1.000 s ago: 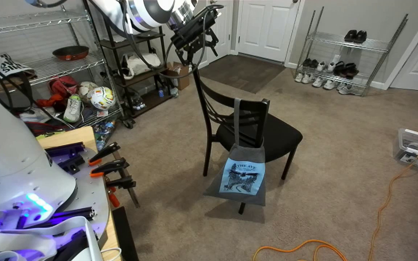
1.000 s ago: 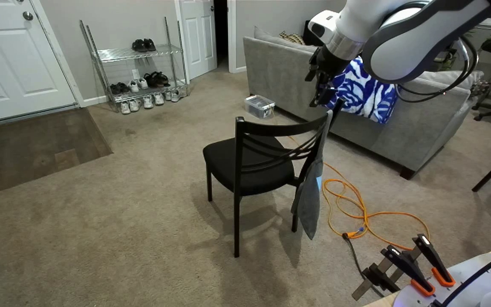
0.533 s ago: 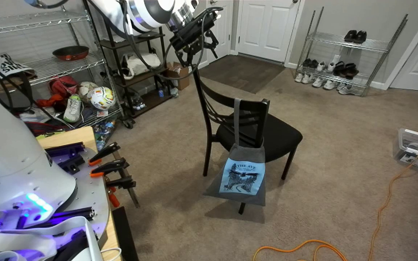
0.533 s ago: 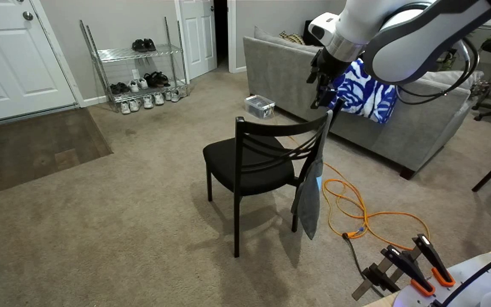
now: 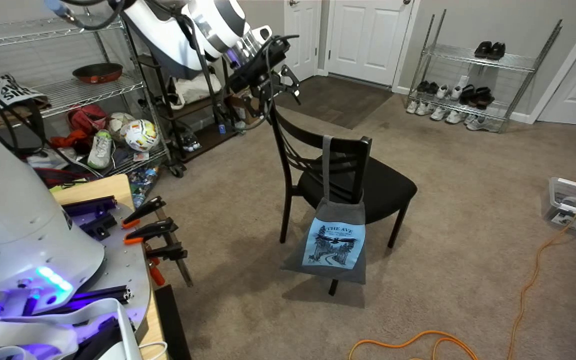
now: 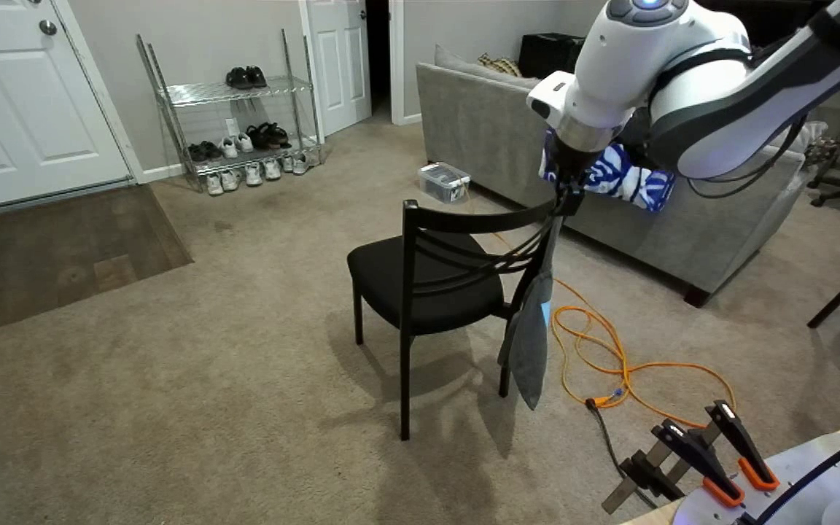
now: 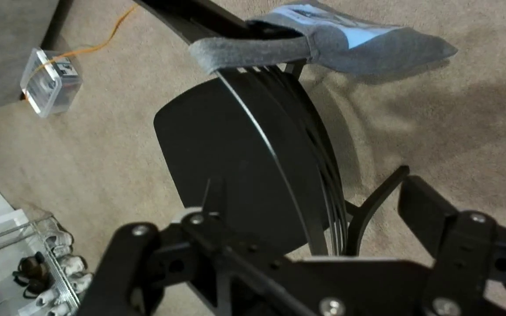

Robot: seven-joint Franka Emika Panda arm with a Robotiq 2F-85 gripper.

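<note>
gray bag (image 5: 335, 245) reads "the ave" only in an exterior view; gripper (image 7: 319, 199) gapes wide near black chair (image 5: 383, 187)!

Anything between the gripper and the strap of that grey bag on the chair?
Nothing visible: in the wrist view the strap shows uncovered, and the gripper is open. The strap loops over the chair's top rail, though, so a low approach might bump that rail.
</note>
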